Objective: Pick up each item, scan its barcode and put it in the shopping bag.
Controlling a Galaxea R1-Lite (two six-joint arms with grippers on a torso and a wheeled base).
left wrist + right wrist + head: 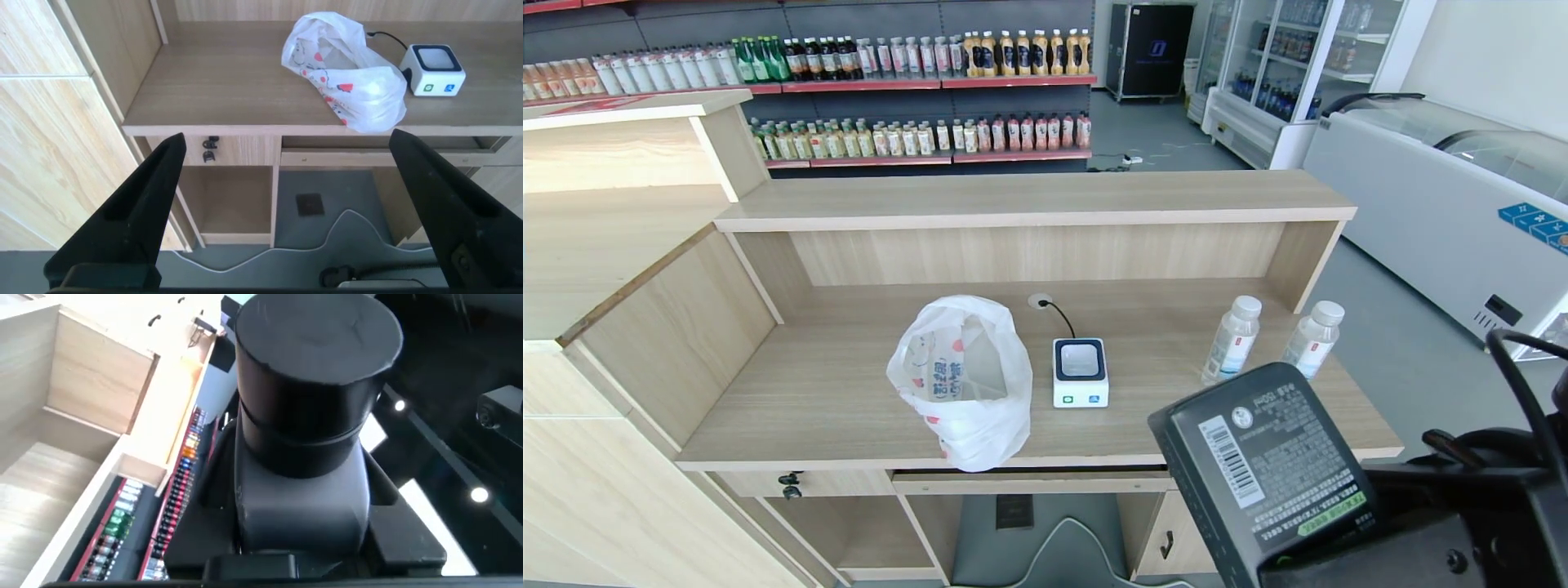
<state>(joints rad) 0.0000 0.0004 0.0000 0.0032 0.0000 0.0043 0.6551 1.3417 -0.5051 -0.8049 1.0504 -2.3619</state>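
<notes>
A black container (1262,465) with a white barcode label facing up is held up in the air near the counter's front right corner, and my right gripper (298,547) is shut on it. Its round black cap (319,343) shows close up in the right wrist view. A white plastic shopping bag (964,380) stands open on the wooden counter (817,392), with the white barcode scanner (1081,371) just to its right. Two clear bottles with white caps (1232,339) (1312,336) stand at the counter's right end. My left gripper (286,155) is open and holds nothing, raised in front of the counter, bag (347,69) and scanner (433,69) beyond it.
A raised ledge (1029,200) and side walls enclose the counter's back and left. The scanner's black cable (1058,314) runs to a hole behind it. A drawer with keys (788,484) sits under the front edge. A chest freezer (1445,188) stands to the right.
</notes>
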